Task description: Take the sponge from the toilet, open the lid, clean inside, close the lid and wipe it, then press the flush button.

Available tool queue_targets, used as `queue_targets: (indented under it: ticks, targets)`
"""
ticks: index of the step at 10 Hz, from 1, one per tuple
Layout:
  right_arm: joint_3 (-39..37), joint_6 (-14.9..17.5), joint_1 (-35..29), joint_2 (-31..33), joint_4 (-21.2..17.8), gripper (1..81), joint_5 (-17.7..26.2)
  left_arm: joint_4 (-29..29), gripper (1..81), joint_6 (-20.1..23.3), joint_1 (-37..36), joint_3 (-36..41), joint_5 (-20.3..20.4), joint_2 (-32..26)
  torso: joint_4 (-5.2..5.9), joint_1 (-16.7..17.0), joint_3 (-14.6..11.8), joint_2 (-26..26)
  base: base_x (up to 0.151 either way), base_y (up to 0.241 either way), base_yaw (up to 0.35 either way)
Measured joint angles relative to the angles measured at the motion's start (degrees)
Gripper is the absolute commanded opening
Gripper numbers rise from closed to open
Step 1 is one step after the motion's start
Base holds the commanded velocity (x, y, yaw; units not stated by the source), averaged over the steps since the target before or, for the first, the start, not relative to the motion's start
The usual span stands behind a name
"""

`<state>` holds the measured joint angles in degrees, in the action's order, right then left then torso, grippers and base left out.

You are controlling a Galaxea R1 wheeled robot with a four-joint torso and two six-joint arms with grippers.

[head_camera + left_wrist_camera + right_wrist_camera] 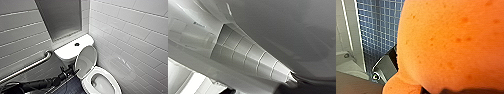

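The white toilet (102, 83) stands in the tiled corner with its oval lid (86, 61) raised upright against the tank, so the bowl (101, 83) lies open. My left arm reaches in from the lower left. Its gripper (72, 68) is open and sits right at the lid's left edge, though contact is unclear. In the left wrist view the lid's glossy white surface (288, 32) is very close. The orange sponge (448, 42) looms large in the right wrist view, and my right gripper (418, 80) is shut on it, with one dark finger (386, 66) beside it.
The flat tank top (70, 50) carries a round dark flush button (77, 44). A metal grab bar (30, 67) runs along the left wall. White tiled walls close in on both sides. Blue mosaic floor (378, 30) lies below the sponge.
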<state>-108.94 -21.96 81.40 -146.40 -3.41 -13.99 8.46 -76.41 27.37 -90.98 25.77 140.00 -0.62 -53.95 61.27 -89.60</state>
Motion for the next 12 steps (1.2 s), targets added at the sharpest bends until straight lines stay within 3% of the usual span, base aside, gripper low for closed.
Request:
queue_targets:
  ticks: [2,3,5,6,9,12]
  targets:
    - [0.00,0.02,0.02,-0.02,0.00,1.0,0.02,-3.56,81.1,0.95,1.57,2.00,0.40,-3.10,-0.02,0.00,0.00,0.00,0.000,0.000,0.000]
    - [0.00,0.02,0.02,-0.02,0.00,1.0,0.02,-4.83,81.1,3.73,3.08,2.74,-0.34,-5.29,-0.02,0.00,0.00,0.00,0.000,0.000,0.000]
    - [0.00,0.02,-0.11,-0.02,0.00,1.0,-0.06,-5.24,81.1,4.11,4.74,4.53,-0.33,-11.11,-0.02,0.00,0.00,0.00,0.000,0.000,0.000]
    - [0.00,0.02,-0.09,-0.02,0.00,1.0,-0.04,-8.28,81.1,4.11,4.94,7.50,-0.78,-10.95,-0.02,0.00,0.00,0.00,0.000,0.000,0.000]
    - [0.00,0.07,0.07,0.26,0.11,1.0,-0.04,-24.22,81.1,4.12,11.79,10.45,-8.36,-13.75,-0.02,0.00,0.00,0.00,0.000,0.000,0.000]
    - [0.50,0.95,0.07,1.08,0.89,1.0,0.07,-47.04,81.1,4.11,17.49,15.24,-18.40,-15.80,-0.02,0.00,0.00,0.00,0.000,0.000,0.000]
